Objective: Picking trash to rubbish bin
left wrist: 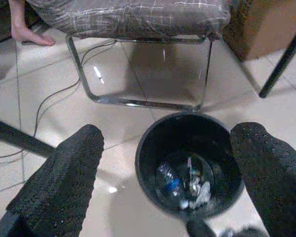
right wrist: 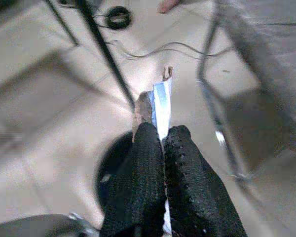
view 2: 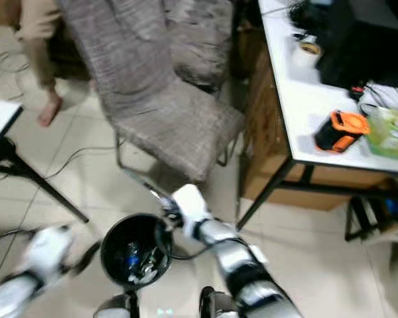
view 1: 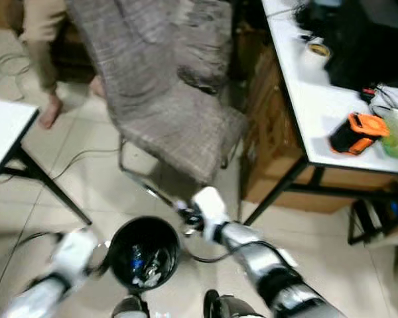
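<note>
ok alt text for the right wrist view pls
The right gripper has its two black fingers shut on a thin blue and white wrapper, held above a round black bin on a pale tiled floor. Blurred table legs, a cable and a chair frame stand beyond.

Rubbish bin (view 1: 144, 262): round, black, open-topped, upright on pale floor tiles, at roughly 6 o'clock in the head views, just in front of the chrome frame of a chair. Contents: a small heap of scraps at the bottom, white and blue pieces, partly glinting.

Trash (right wrist: 157, 106): thin flat strip, blue and white with a brownish torn edge, held edge-on and upright between the closed black fingers of the right gripper (right wrist: 163, 143), above the bin's rim at its 3 o'clock side.
</note>
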Controlling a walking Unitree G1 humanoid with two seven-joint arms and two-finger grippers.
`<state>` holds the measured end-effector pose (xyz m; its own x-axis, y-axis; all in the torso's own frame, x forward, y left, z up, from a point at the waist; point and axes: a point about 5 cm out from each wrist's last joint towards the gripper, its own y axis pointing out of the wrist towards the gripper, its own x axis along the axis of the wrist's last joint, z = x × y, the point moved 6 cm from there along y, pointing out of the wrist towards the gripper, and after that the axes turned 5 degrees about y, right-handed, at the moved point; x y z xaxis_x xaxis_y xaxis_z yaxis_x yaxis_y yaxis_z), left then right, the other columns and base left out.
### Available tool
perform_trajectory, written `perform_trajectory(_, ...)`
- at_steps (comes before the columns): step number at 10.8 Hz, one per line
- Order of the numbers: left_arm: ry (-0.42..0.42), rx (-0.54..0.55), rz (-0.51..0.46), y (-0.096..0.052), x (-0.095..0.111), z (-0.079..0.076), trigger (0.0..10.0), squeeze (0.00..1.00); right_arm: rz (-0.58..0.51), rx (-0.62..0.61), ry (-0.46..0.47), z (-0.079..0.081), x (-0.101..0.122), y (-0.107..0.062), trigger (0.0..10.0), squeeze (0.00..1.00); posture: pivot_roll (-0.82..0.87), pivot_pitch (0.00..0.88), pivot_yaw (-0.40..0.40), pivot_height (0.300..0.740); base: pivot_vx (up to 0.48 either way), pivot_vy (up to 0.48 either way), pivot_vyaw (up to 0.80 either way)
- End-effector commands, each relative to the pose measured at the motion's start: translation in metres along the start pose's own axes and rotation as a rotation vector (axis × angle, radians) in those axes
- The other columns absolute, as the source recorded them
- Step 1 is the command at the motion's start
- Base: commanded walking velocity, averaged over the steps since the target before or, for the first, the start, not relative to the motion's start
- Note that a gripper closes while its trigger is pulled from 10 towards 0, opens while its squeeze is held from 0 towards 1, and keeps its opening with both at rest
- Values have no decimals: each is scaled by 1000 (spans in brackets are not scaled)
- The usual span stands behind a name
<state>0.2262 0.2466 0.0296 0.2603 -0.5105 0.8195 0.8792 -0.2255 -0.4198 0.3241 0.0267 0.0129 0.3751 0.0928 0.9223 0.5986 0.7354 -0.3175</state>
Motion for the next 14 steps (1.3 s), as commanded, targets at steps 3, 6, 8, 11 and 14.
perform_trajectory(3,-7,-97,-30,-30,30,-6,10000,0,-41,99,116,24,17,16,10000,0,215,221,-144,740,0,0,0)
perform_trajectory(6,-22,-146,4,-45,42,-11,10000,0,-110,202,212,46,40,26,10000,0,244,234,-125,740,0,0,0)
perform_trajectory(8,-4,-165,42,-47,41,-11,10000,0,-135,300,138,70,55,32,10000,0,252,237,-116,740,0,0,0)
perform_trajectory(11,-35,17,26,-27,44,8,10000,0,-153,195,-34,54,60,32,10000,0,223,224,-122,740,0,0,0)
perform_trajectory(14,-162,109,-97,25,67,-13,10000,0,-311,-62,6,-14,52,-13,10000,0,135,184,-110,740,0,0,0)
